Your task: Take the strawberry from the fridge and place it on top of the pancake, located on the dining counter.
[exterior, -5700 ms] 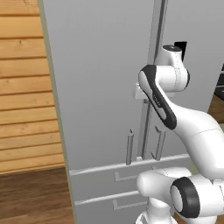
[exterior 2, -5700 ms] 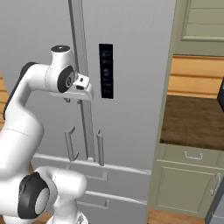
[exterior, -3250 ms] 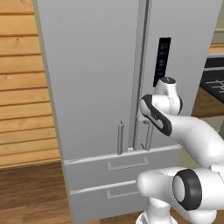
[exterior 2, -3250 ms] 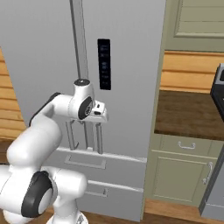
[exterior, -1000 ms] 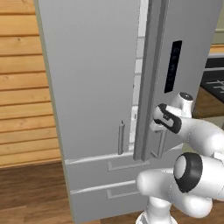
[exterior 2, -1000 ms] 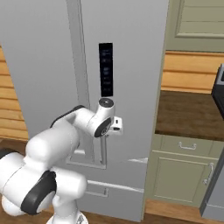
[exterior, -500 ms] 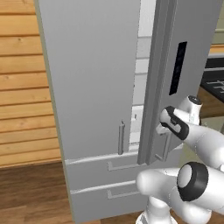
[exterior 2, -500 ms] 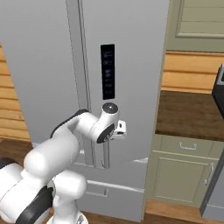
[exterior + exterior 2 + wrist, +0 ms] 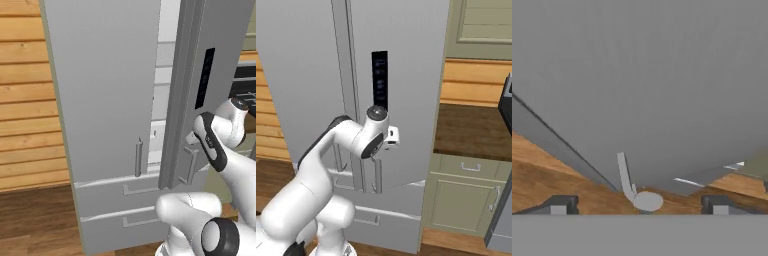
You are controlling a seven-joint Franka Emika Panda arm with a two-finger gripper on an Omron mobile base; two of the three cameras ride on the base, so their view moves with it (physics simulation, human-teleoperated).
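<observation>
A tall grey fridge (image 9: pixel 105 90) has its right door (image 9: pixel 210 75) swung partly open, about as wide as a second ago, showing a strip of white shelves (image 9: pixel 162 95) in the gap. The white robot arm's gripper (image 9: pixel 637 204) sits at the door's bar handle (image 9: pixel 626 176), which runs from the view's 6 o'clock upward; its fingers (image 9: pixel 559 204), closed on the handle a second ago, are now spread wide, letting go. The strawberry cannot be made out inside. The door likely needs opening further before reaching in.
</observation>
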